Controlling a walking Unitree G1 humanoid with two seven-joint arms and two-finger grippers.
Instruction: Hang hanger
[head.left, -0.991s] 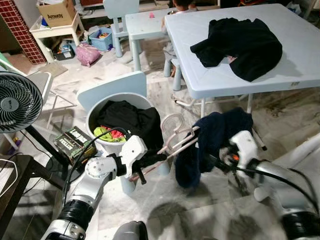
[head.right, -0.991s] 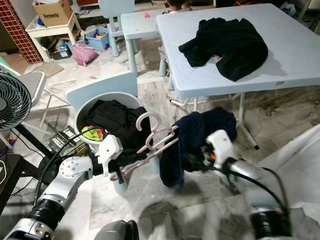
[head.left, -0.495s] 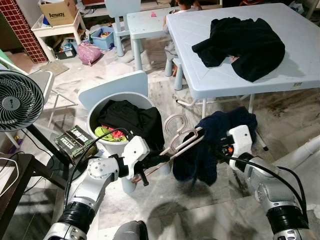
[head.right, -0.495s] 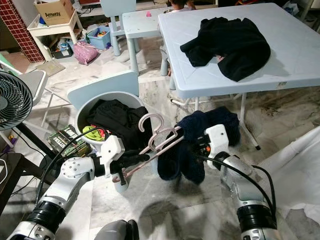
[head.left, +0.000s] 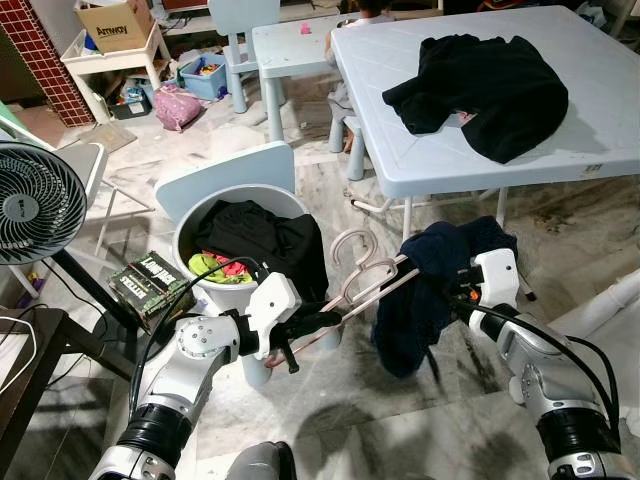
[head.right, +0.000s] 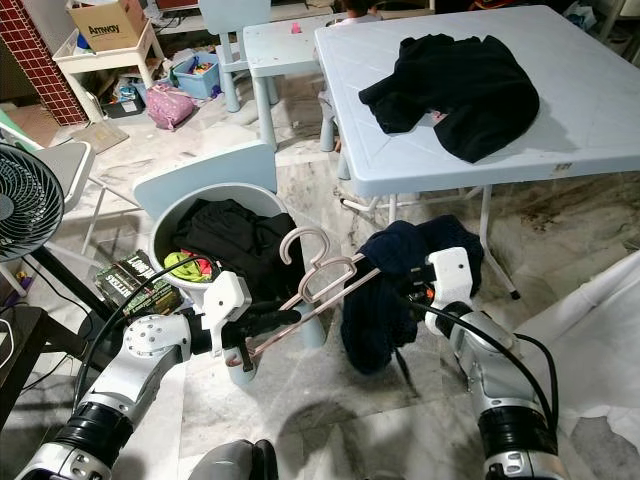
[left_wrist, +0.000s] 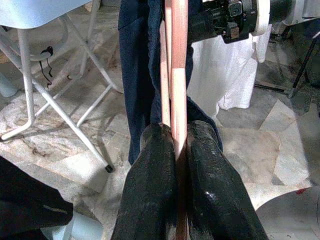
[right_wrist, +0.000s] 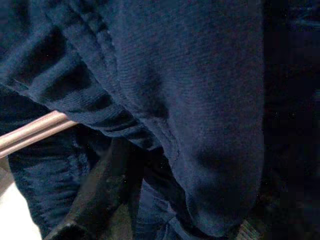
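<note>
Item: pink hanger (head.left: 365, 281). It is a single hanger, with one hook above a loop in its frame. Held low over the floor, in front of the laundry bin (head.left: 200, 215).

Holder: left gripper (left_wrist: 176, 145), fingers pressed together on the hanger's near end, the pink bars pinched between them.

Orientation: long axis runs straight out from the left fingertips toward the right gripper (head.left: 462, 292), rising slightly as it goes. The hook sits near mid-length and curls upward.

Load: navy garment (head.left: 425, 290), bunched over the hanger's far end and hanging below it. In the right wrist view the pink bars enter the dark knit cloth just past the right fingers.

Right gripper: buried in the garment at the hanger's far end. Dark shapes there may be its fingers, but whether they are spread or closing on cloth cannot be told.

Progress: judged early to middle. Done: hanger gripped, garment brought onto one end. Left: garment spread along both shoulders, then the hook set over a rail; no rail can be made out here.

Nearby: black garment (head.left: 480, 80) on the white folding surface (head.left: 610, 110), well apart from both grippers.
</note>
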